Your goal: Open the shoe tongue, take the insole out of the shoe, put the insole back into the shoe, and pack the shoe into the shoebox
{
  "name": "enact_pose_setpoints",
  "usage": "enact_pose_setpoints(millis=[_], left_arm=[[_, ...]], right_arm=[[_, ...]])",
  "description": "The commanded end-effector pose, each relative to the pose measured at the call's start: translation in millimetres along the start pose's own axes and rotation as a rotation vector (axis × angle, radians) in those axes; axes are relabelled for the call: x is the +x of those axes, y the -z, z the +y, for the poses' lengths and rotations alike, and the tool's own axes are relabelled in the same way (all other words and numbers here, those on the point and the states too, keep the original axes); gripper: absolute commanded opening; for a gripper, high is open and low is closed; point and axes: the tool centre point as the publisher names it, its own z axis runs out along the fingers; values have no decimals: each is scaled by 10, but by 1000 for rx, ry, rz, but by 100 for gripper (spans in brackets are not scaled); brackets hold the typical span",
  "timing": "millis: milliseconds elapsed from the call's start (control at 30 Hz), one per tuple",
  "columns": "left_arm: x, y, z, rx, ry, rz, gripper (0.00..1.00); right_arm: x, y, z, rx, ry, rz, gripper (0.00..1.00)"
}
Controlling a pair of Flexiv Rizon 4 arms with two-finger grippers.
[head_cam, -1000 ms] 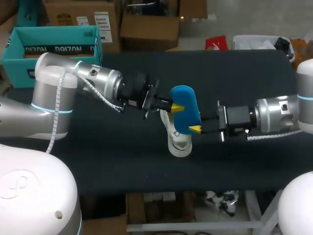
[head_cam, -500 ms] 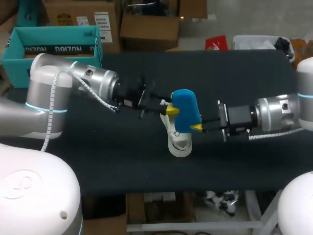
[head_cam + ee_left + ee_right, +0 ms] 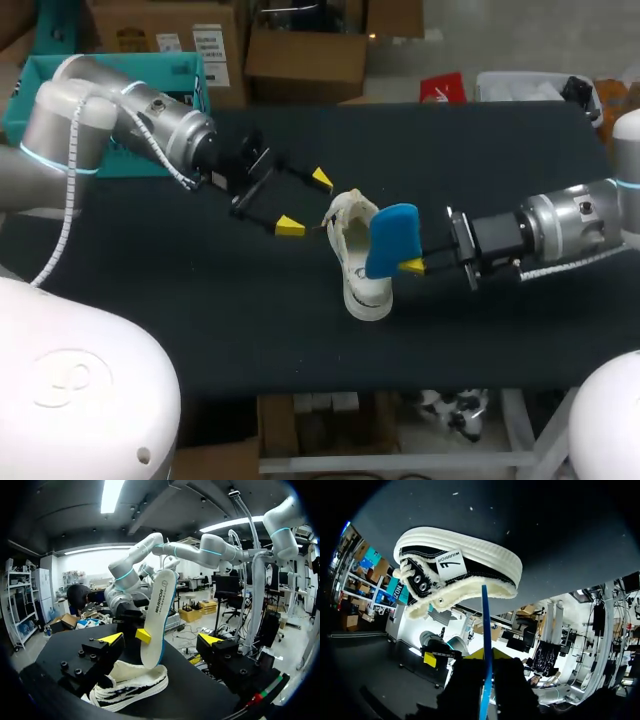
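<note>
Right jaws are closed on the blue insole, held upright just above the white shoe in the middle of the table; left jaws are wide open and empty, near the shoe. I think the edge grip may let the insole twist, and the unheld shoe may slide when the insole is pushed in. The right arm lies nearly level from the right edge, and the left arm slants in from the far left corner.
</note>
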Motion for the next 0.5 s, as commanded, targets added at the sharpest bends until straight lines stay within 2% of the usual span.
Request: enact_pose_setpoints(millis=[33,433,500], left_arm=[[-103,50,-11,0,1,183,100],[-103,50,-11,0,1,183,100],[-209,6,-7,-26,-39,279,100]], right_arm=[[47,-26,-12,16,15,-5,0],[47,-26,-12,16,15,-5,0],[62,-21,-24,38,21,-16,0]])
